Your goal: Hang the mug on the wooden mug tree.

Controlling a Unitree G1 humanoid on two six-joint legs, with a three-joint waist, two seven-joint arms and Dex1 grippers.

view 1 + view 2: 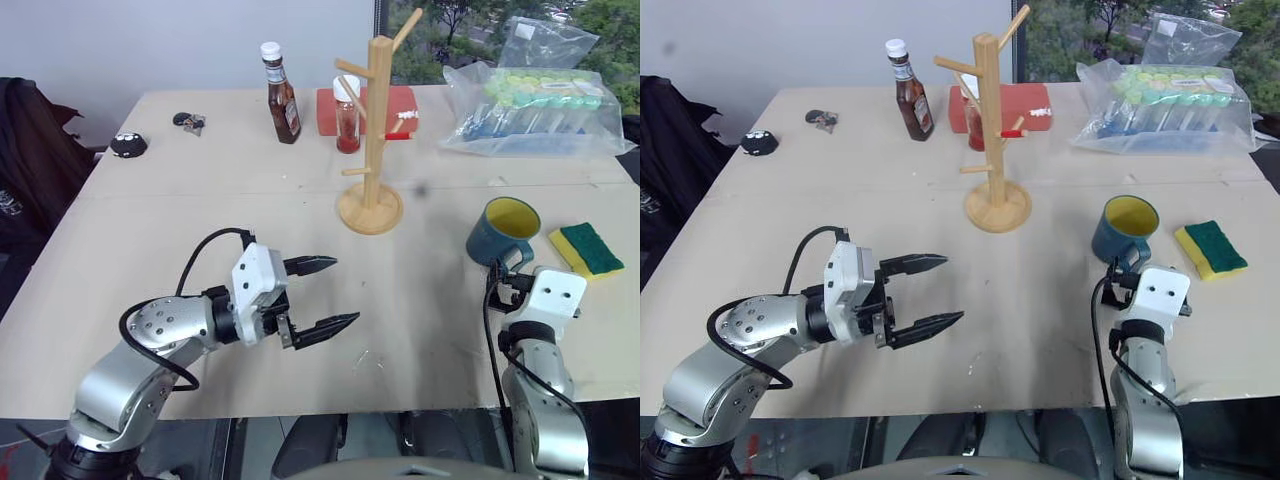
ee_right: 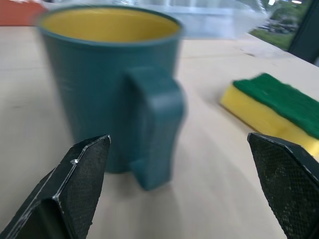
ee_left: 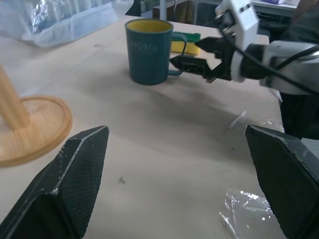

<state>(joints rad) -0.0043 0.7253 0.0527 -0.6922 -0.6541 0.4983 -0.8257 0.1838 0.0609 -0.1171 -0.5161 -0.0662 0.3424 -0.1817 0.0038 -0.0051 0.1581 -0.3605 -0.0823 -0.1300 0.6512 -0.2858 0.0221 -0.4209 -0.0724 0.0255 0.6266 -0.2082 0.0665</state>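
Observation:
The teal mug [image 1: 503, 232] with a yellow inside stands upright on the table at the right, its handle [image 2: 154, 124] turned toward me. My right gripper [image 3: 184, 53] is open just short of that handle, which lies ahead between the two fingers [image 2: 82, 189] without being gripped. The wooden mug tree [image 1: 378, 130] stands on its round base [image 3: 30, 124] at the table's middle, its pegs bare. My left gripper [image 1: 345, 290] hovers open and holds nothing, in front of the tree and pointing to the right.
A brown sauce bottle [image 1: 282, 95], a red bottle [image 1: 347, 120] and a red board [image 1: 398, 100] stand behind the tree. A clear bag of items [image 1: 535, 105] lies at the back right. A yellow-green sponge [image 1: 585, 248] lies right of the mug.

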